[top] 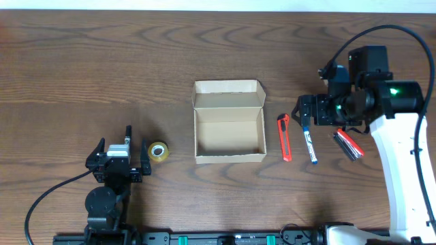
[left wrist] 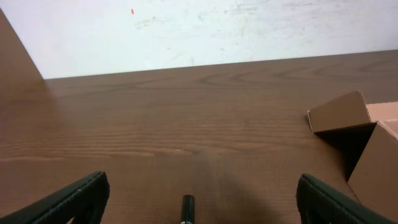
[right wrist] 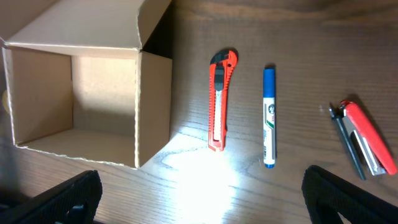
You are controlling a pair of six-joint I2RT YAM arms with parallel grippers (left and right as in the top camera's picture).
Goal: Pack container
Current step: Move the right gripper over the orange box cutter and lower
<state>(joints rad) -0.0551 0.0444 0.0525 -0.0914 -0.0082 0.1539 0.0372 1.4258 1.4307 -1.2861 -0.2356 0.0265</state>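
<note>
Tan cardboard box (top: pixel 229 158) sits mid-table in the overhead view, mouth up, long axis left to right, flap lid laid back on the far side. To its right, apart from it, lie a red utility knife (top: pixel 285 137), a blue-capped white marker (top: pixel 310 143) and a red stapler (top: pixel 348 144). A yellow tape roll (top: pixel 158 152) lies to its left. In the left wrist view, the left gripper (left wrist: pixel 199 208) is spread wide and empty, with a box corner at right. In the right wrist view, the right gripper (right wrist: pixel 202 199) is likewise spread, near knife and marker.

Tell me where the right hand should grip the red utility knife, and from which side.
Grip the utility knife at mid-body, coming from above and closing across its narrow width: it lies flat, with bare table along both long sides.
</note>
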